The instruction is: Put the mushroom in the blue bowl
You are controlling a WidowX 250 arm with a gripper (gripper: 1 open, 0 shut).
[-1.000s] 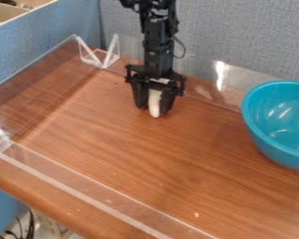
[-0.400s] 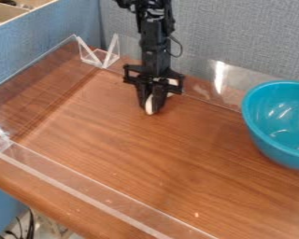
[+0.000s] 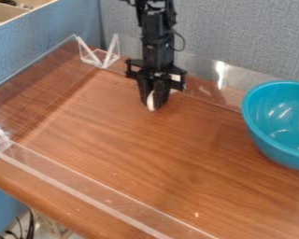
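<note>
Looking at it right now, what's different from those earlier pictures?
The gripper has closed in on the pale mushroom and now seems to have it between its fingers, where before they stood wider around it. The arm shifted only slightly. The blue bowl and the wooden table stayed as they were.

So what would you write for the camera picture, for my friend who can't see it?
A black robot arm reaches down to a wooden table, its jaws around a small whitish mushroom. Over to the right sits a big, round blue bowl, with a gray wall behind.
</note>
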